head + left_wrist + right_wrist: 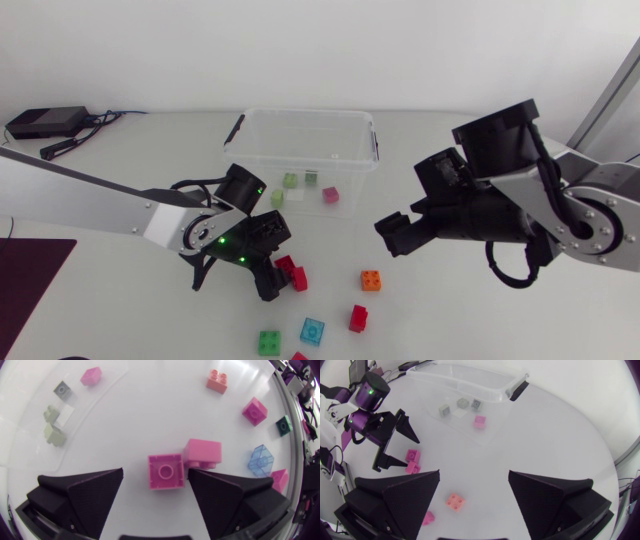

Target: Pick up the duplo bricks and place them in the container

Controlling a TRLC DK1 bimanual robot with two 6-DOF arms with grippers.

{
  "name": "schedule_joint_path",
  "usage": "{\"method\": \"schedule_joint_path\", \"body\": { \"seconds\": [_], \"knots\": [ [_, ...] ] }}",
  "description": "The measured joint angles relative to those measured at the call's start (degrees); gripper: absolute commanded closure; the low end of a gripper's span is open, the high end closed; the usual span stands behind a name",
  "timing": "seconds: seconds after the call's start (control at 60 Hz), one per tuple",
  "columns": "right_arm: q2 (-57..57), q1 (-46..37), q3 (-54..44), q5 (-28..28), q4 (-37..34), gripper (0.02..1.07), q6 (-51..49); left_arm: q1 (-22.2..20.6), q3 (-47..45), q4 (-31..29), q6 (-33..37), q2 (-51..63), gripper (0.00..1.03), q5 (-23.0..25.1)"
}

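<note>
Though the head view partly hides it, the left wrist view shows a brick (164, 471) between the wide-spread fingers of the left tool (155, 472), while the right tool (474, 476) gapes wide above the white tabletop (450, 320), the container (300, 140) at the head view's upper centre.

Evenly lit white table (450, 330)

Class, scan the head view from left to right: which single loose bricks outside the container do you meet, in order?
green brick → light blue brick → red brick → orange brick

Robot lab: left arm (100, 195), right arm (600, 205) at white table (450, 320); cabled black box (45, 122).
</note>
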Motion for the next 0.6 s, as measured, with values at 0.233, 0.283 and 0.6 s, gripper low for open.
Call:
{"method": "schedule_joint_path", "body": {
  "seconds": [0.233,0.283,0.6],
  "knots": [
    [-0.17,2.16,-3.65,-0.61,1.11,0.08,0.02,0.00,1.51,2.38,-0.04,2.34,0.54,0.20],
    [0.20,2.73,-4.04,-0.90,1.20,0.08,0.02,-0.02,2.25,2.40,-0.04,2.99,0.79,0.26],
    [9.94,4.61,-4.13,-2.16,0.81,0.08,0.09,0.26,3.65,-0.74,-0.85,2.80,0.84,0.15]
  ]
}}
